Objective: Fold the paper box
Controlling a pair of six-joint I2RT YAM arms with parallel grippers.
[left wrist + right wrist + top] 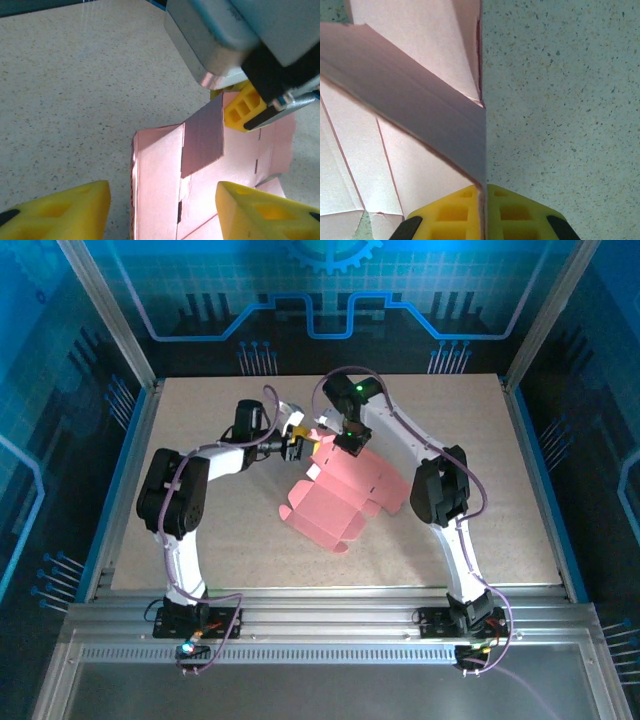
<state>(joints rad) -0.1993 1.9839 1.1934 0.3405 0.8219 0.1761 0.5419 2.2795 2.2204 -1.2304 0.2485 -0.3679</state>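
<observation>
The right gripper point(482, 214) pinches a raised flap of the paper box point(335, 505); the left gripper point(162, 200) is spread, half cut off

Robot lab test cell, not a home. Speckled tabletop point(500, 500) sits under left gripper point(293, 447) & right gripper point(347, 443). Beyond them is a blue circuit-print backdrop point(320, 290), w/ alu frame posts point(110, 315) out to either side. Nearer than the grippers runs a slotted alu rail point(320, 625) w/ arm bases point(185, 615) bolted on.
</observation>
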